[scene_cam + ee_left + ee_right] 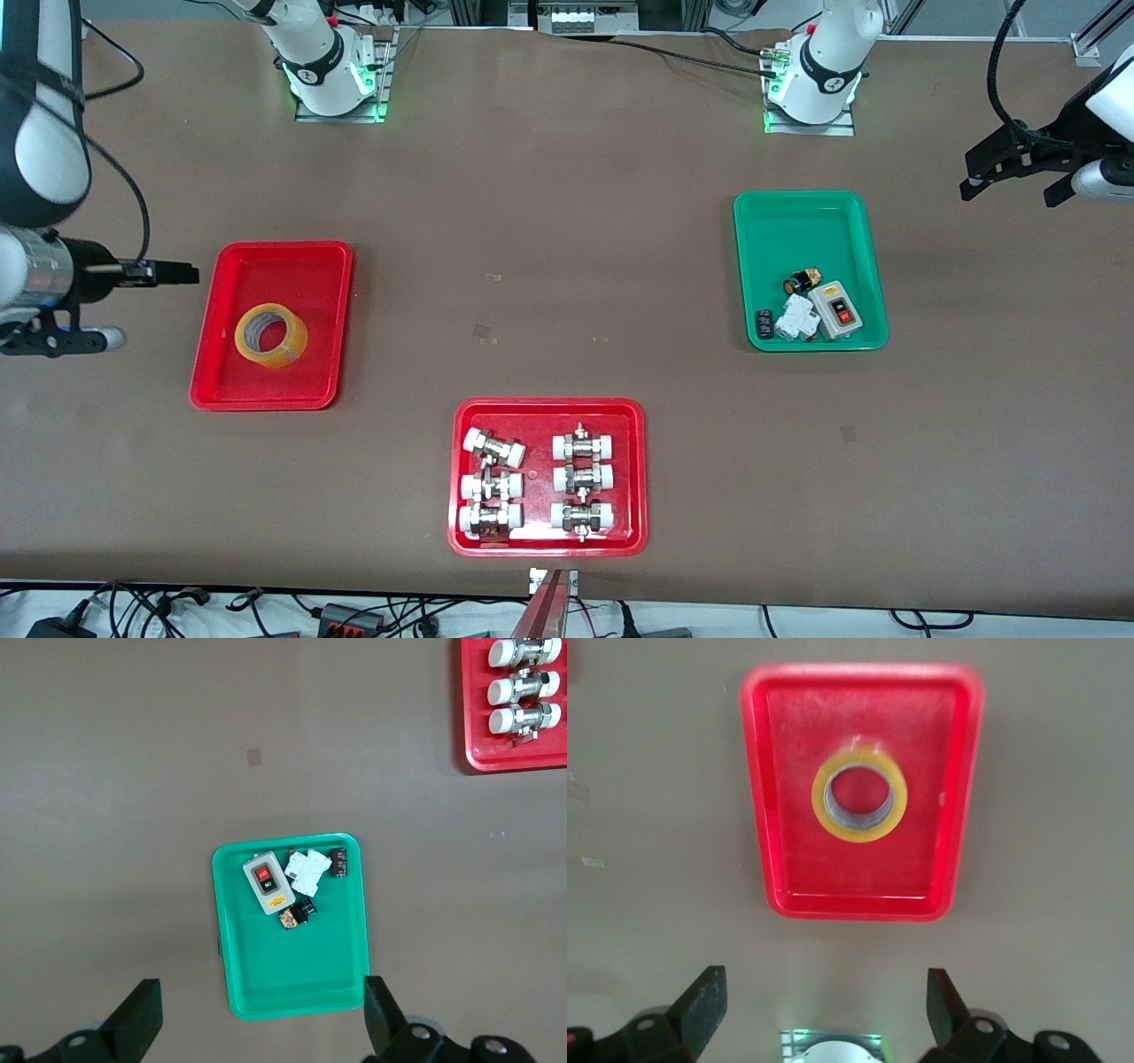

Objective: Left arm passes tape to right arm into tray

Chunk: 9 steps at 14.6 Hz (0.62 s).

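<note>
The yellow tape roll (270,335) lies flat in the plain red tray (301,259) at the right arm's end of the table. It also shows in the right wrist view (859,793), lying in the tray (775,797). My right gripper (182,273) is open and empty, up in the air beside that tray; its fingers (704,1001) stand wide apart around the gripper's middle (824,1005). My left gripper (1019,177) is open and empty, held high at the left arm's end of the table; in its wrist view (260,1014) it holds nothing.
A green tray (797,217) with a switch box and small parts (811,310) lies toward the left arm's end; it also shows in the left wrist view (292,974). A red tray of white-capped metal fittings (549,412) lies nearest the front camera.
</note>
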### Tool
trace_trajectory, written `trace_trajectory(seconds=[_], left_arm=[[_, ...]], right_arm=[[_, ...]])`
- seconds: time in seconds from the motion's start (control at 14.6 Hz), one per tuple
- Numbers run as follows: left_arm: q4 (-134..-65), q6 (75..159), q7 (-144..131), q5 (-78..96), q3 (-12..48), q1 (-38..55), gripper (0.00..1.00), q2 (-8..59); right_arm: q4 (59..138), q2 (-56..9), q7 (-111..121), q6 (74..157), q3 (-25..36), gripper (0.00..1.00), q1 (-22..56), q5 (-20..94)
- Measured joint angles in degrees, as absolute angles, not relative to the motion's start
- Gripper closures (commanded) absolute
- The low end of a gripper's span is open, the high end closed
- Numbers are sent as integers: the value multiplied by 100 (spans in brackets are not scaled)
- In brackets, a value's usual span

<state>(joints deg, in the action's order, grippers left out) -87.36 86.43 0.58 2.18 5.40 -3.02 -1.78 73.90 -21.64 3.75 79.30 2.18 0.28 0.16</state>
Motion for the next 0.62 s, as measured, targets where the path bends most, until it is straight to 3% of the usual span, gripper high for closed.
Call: trace_trajectory(seconds=[0.27, 0.62], left_arm=[[-8736, 8606, 56, 219, 540, -303, 0, -178], [-8721, 8552, 54, 218, 539, -303, 0, -178]], right_arm=[[6764, -2163, 241, 8306, 247, 0, 52, -47], [6978, -2172, -123, 9360, 270, 0, 67, -58]])
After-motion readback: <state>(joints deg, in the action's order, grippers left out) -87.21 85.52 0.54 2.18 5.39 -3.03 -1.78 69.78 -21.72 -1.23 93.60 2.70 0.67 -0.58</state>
